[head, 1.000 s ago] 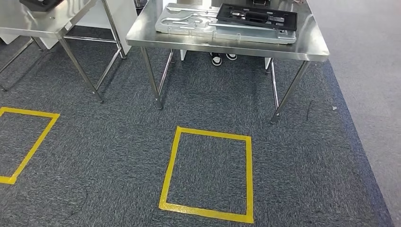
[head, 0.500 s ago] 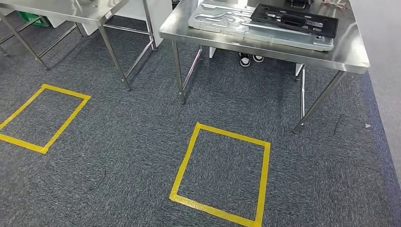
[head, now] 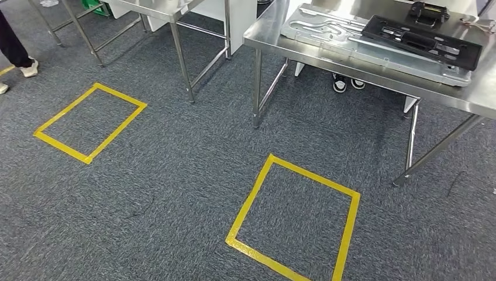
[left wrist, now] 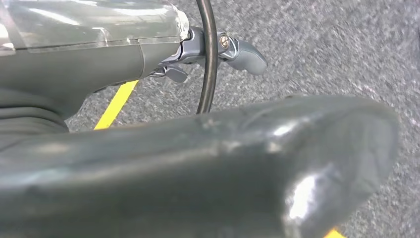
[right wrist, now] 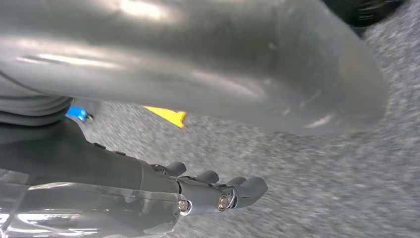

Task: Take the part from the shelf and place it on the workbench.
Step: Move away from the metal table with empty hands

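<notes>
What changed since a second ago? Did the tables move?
Nothing on the floor moved; the camera turned left, so the whole picture slid right. The steel table with the black part now sits at the right edge, and a person's shoe has come into sight. The yellow squares stayed put.

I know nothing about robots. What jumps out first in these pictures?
Two yellow tape squares on the grey carpet: one near the front, another further left. Behind the nearer one, a steel table carries a black frame part lying on a silver metal plate.
</notes>
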